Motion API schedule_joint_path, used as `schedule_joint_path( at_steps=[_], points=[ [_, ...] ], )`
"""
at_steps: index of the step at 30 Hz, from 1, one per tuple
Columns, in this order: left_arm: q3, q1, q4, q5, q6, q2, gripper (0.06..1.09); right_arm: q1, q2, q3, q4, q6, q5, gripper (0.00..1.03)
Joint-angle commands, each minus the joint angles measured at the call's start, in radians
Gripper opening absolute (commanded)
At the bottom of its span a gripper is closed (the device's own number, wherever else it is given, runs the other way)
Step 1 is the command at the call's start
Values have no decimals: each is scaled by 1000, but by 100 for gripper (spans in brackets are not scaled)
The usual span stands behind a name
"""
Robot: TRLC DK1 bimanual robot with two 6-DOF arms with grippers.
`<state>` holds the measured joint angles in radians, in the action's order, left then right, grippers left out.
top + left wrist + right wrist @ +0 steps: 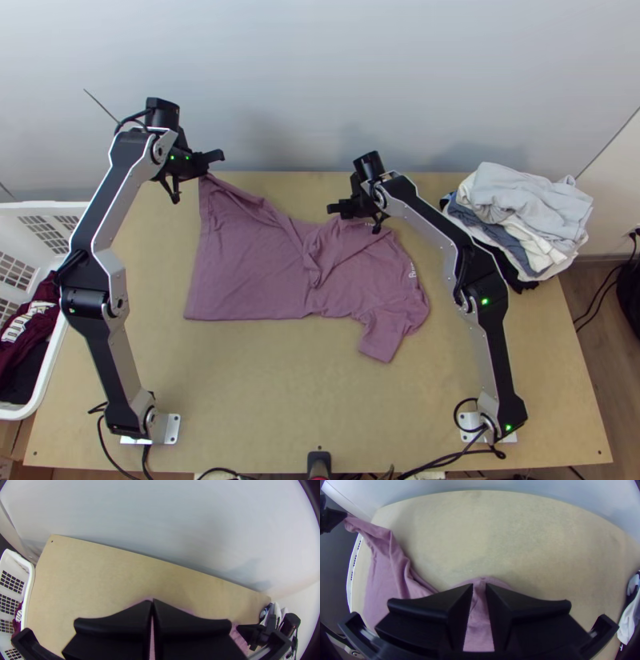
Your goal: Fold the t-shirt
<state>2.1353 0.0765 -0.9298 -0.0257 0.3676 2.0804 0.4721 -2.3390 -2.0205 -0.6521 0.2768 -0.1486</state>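
T-shirt corner, unseen between left gripper's jaws

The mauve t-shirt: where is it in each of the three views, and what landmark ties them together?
Top view: mauve t-shirt across the middle of the table, one end raised.
Left wrist view: slivers at the tips of the left hand, plus a patch farther off.
Right wrist view: between the fingers of the right hand, and stretching away to the left hand.
Shared landmark: white basket.
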Motion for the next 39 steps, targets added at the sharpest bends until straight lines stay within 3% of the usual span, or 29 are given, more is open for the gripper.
schedule_joint_path(
  at_steps=[1,17,19,21,25,26,28,39],
  points=[
    [2,-4,0,0,1,-3,10,13,6,-1,-4,-21,0,3],
    [2,-1,3,0,5,-11,10,-27,52,-1,-17,-5,12,4],
    [2,0,3,0,7,-11,10,-27,50,6,-17,-5,12,27],
    [2,0,3,0,7,-14,10,-24,52,14,-21,-5,11,44],
    [2,-3,3,0,7,-11,10,-20,47,14,-27,-2,11,47],
    [2,-3,5,0,7,-11,10,-20,44,11,-29,-2,11,59],
    [2,-4,5,0,7,-10,10,-18,35,6,-34,-4,11,71],
    [2,-7,16,0,5,-6,10,-10,-16,-35,-44,-10,12,69]
  ],
)
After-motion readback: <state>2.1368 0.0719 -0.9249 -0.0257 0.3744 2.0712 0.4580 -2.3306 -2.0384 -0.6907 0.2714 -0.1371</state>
